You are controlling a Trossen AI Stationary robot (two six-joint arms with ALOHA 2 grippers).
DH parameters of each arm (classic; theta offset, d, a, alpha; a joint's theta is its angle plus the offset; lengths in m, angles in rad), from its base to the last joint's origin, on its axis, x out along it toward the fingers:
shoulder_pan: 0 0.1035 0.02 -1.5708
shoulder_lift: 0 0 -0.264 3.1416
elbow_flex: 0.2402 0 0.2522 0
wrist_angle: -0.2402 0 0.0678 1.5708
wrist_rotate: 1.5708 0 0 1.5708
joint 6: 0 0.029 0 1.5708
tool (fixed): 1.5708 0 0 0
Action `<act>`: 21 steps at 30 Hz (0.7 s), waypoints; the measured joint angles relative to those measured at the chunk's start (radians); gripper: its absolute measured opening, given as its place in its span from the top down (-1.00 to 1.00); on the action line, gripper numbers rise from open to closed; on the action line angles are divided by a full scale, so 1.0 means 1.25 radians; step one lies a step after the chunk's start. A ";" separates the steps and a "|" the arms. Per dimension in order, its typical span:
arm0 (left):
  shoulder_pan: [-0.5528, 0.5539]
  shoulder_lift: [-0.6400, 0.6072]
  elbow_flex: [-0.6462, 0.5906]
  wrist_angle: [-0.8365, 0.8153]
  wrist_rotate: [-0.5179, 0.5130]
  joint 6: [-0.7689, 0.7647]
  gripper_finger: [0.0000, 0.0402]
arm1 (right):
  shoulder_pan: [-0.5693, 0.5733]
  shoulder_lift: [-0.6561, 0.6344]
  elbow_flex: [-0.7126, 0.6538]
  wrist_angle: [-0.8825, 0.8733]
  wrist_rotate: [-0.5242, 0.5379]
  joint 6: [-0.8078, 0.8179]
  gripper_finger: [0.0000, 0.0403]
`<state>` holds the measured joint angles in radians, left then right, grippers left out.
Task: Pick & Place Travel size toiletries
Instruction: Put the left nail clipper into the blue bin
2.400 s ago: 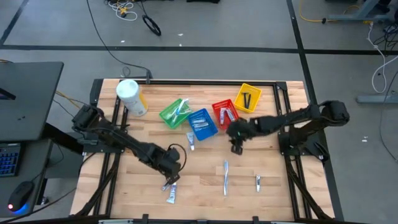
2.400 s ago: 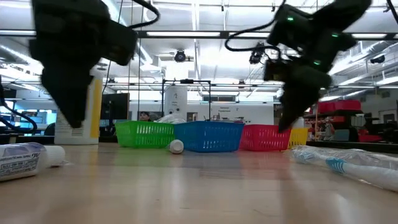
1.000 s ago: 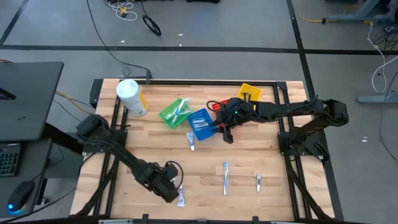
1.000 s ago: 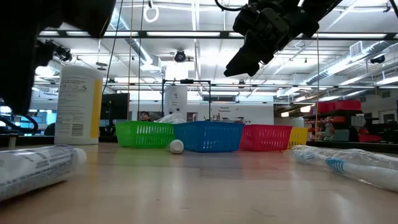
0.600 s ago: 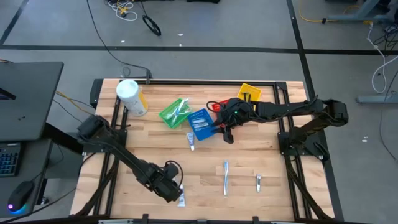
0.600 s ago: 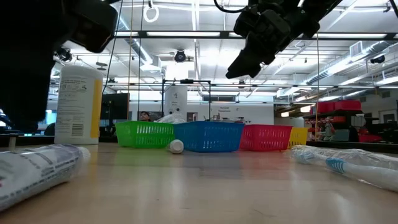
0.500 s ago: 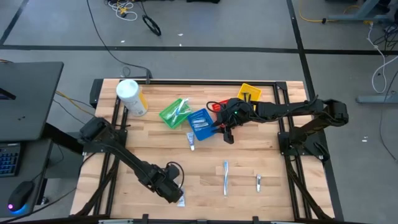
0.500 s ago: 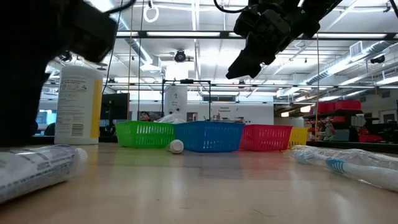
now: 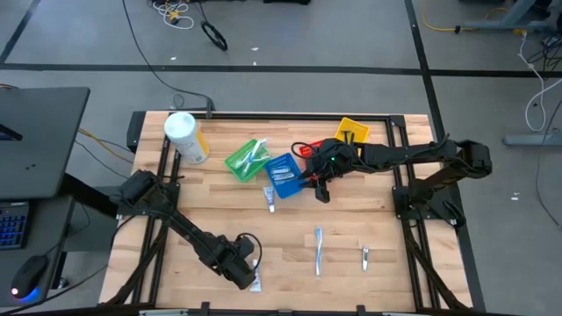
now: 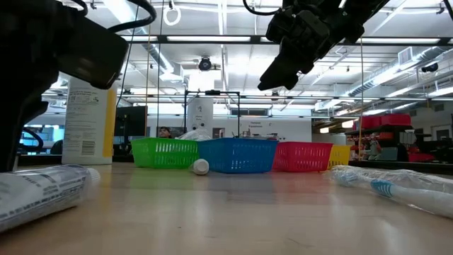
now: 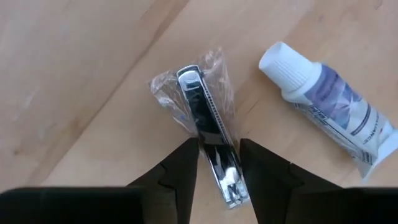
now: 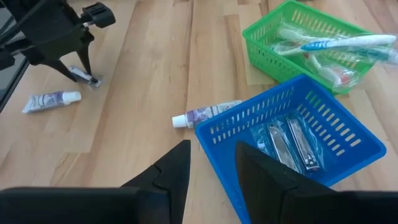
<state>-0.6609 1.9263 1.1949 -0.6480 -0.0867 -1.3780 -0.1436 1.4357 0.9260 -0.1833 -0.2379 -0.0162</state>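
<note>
Toiletries lie scattered on the counter (image 9: 202, 197), and the left pincer (image 11: 219, 163) is down on one of them: a wrapped metal nail clipper (image 11: 208, 127) that sits between its two spread fingers (image 11: 183, 168), released and not yet clenched. Just beside the clipper lies a small white tube (image 11: 329, 109), near the counter's front edge in the high view. The plastic wrap is loose and slippery, so I judge the fingers could close on film alone and the clipper slide out as it lifts; the clipper also lies slanted across the gap, so a squeeze might twist it aside or nudge the tube off the edge. Farther off from the clipper, the right pincer (image 12: 211, 165) hangs spread and empty above the near corner of the blue basket (image 12: 311, 124), which holds more wrapped clippers; the green basket (image 12: 292, 37) beyond it holds toothbrushes. A second tube (image 12: 205, 114) lies just beside the blue basket, and a low pass by the right arm could knock the basket wall
</note>
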 joint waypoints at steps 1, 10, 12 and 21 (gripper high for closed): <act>0.000 0.000 0.000 -0.002 -0.005 0.010 0.37 | 0.000 0.000 0.000 0.000 0.000 0.000 0.33; 0.002 0.000 -0.004 -0.017 -0.108 0.043 0.72 | 0.000 0.000 0.000 0.000 0.000 0.000 0.33; 0.006 0.000 -0.005 -0.029 -0.164 0.044 0.73 | 0.000 0.000 0.000 0.000 0.000 0.001 0.33; 0.077 -0.083 -0.008 -0.218 -0.333 0.045 0.67 | 0.026 0.000 -0.001 -0.018 0.000 0.072 0.33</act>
<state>-0.5649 1.8232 1.1854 -0.9205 -0.5035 -1.3218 -0.1108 1.4357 0.9253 -0.2062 -0.2378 0.0739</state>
